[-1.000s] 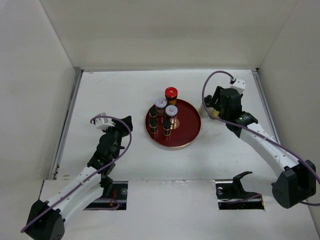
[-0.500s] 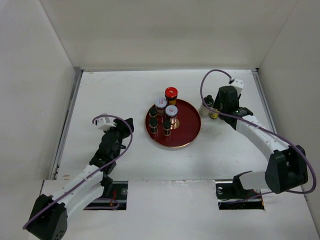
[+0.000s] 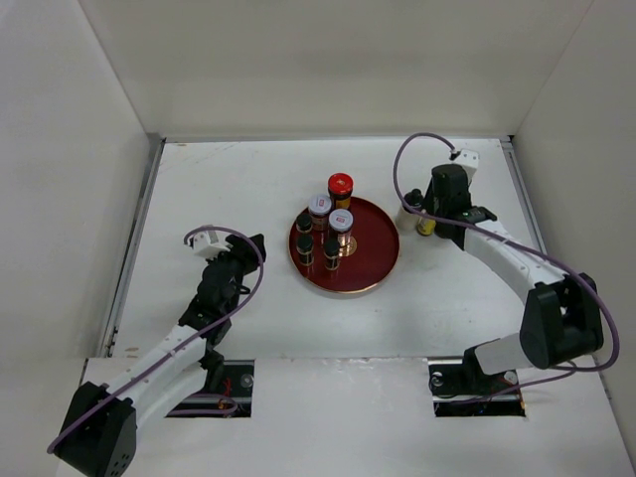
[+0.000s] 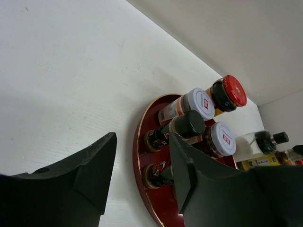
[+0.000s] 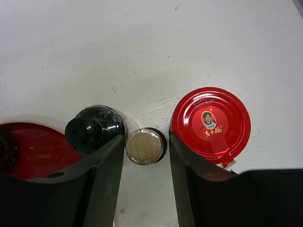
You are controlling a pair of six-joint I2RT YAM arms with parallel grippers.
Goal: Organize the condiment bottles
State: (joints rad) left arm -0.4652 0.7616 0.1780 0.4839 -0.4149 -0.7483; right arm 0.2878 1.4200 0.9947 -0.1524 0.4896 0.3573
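The round dark-red tray [image 3: 368, 268] holds a red-capped jar [image 3: 341, 185], two white-lidded jars [image 3: 319, 206] and three black-capped dark bottles [image 3: 306, 247]. My right gripper [image 3: 427, 211] is open to the right of the tray. In the right wrist view its gripper [image 5: 147, 142] straddles a gold-capped slim bottle [image 5: 145, 145] without clamping it. A clear bottle with a black cap [image 5: 93, 128] stands just left of it and a red-lidded jar [image 5: 210, 124] just right. My left gripper [image 3: 248, 246] is open and empty left of the tray, facing the tray bottles [image 4: 188, 124].
White walls enclose the white table on the left, back and right. The tray rim [image 5: 33, 151] lies close to the left finger of my right gripper. Two cut-outs with the arm bases sit at the near edge.
My right gripper has swung back and left, coming over the bottles beside the tray. The left arm has barely shifted.
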